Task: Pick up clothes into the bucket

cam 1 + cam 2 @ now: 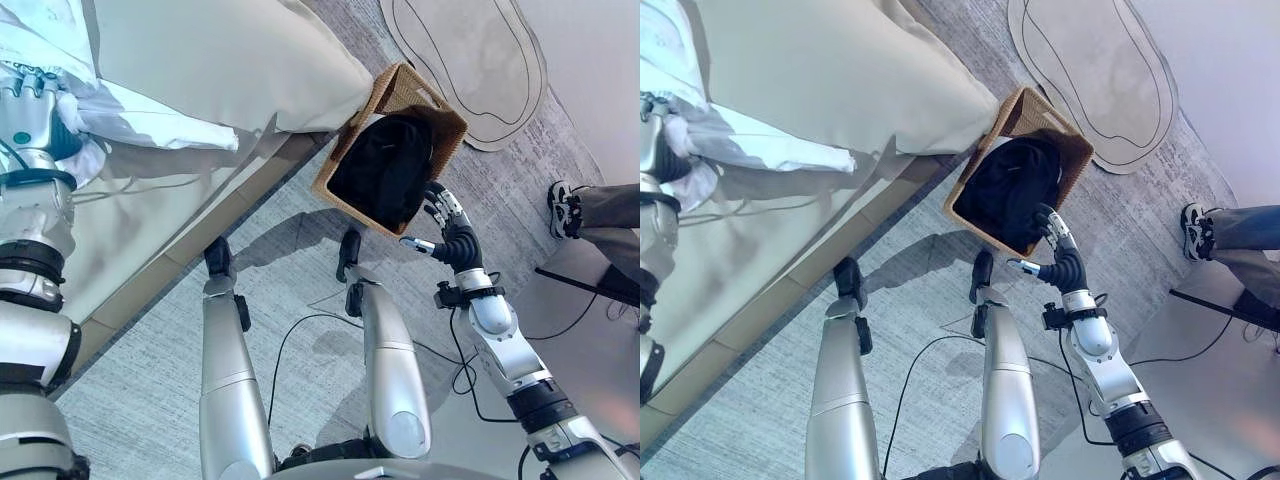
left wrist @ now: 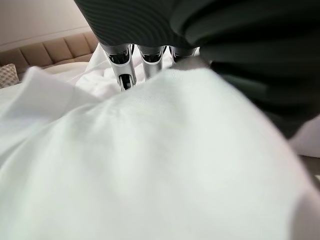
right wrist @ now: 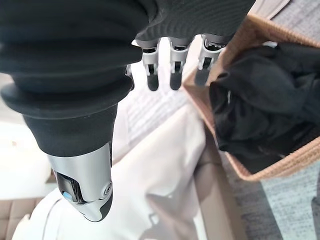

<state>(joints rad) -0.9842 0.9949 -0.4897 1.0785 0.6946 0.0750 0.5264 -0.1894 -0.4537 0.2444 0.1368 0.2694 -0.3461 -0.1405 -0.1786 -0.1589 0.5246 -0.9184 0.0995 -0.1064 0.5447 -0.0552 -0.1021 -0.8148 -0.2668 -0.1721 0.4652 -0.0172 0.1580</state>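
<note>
A white garment (image 1: 150, 120) lies crumpled on the beige bed (image 1: 220, 50) at the upper left. My left hand (image 1: 30, 105) is set into its near end, and in the left wrist view the white cloth (image 2: 165, 165) bulges up against that hand (image 2: 150, 25). A brown wicker basket (image 1: 400, 90) stands on the floor by the bed's corner with black clothes (image 1: 385, 165) piled inside. My right hand (image 1: 445, 225) hovers open just off the basket's near rim, holding nothing. In the right wrist view the hand (image 3: 172, 65) has relaxed fingers, with the black clothes (image 3: 260, 110) beside them.
The bed's edge (image 1: 200, 235) runs diagonally across the grey carpet. A pale, curvy-outlined rug (image 1: 470, 60) lies beyond the basket. A person's shoe and trouser leg (image 1: 565, 210) stand at the right, next to a dark flat object (image 1: 590, 285).
</note>
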